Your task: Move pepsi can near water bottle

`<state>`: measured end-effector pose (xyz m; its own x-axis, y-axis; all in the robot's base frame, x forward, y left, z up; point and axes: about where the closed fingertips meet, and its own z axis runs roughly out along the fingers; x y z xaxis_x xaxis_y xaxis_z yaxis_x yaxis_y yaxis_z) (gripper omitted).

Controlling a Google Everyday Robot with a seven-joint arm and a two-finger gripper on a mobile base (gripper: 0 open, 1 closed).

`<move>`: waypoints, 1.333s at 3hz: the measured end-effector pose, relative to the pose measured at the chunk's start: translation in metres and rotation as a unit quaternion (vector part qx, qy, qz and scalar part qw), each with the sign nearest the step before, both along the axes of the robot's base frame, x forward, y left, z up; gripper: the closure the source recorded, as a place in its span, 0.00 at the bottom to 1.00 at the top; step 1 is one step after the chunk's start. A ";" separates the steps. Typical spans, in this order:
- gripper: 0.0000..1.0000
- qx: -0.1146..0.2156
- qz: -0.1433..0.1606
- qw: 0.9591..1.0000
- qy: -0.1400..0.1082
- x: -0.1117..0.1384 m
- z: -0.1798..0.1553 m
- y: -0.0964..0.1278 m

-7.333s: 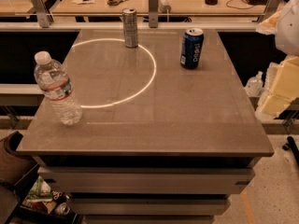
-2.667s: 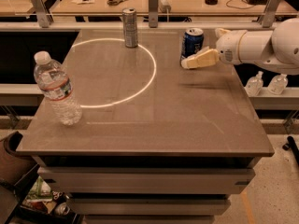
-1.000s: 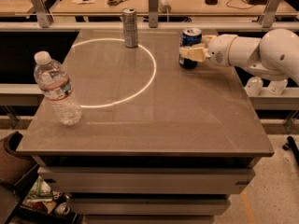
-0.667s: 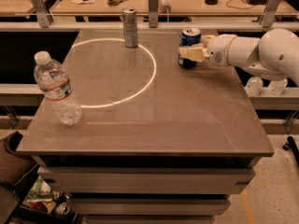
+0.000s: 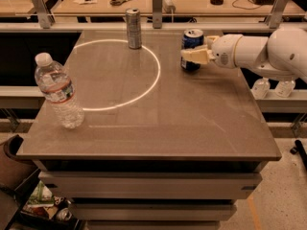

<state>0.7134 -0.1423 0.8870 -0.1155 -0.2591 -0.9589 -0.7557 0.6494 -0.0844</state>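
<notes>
Since the frame 2.7 s ago, the gripper (image 5: 191, 55) has moved left onto the pepsi can (image 5: 192, 41), at the upper centre-right of the table (image 5: 182, 114). It grips the can. The water bottle (image 5: 56, 91) stands at the far left, well apart.

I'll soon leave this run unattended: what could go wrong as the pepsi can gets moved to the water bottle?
1. The claw sits at the pepsi can; a weak hold could tip or drop it.
2. The silver can stands by the far edge of the table, close to the route leftward; the arm might clip it.
3. The water bottle stands near the left front corner; a nudge could topple it off.
</notes>
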 end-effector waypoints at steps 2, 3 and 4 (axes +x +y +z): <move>1.00 0.001 0.053 0.998 -0.017 -0.065 0.032 0.030; 1.00 0.008 0.080 0.997 -0.018 -0.091 0.036 0.053; 1.00 0.010 0.118 0.993 -0.014 -0.117 0.034 0.085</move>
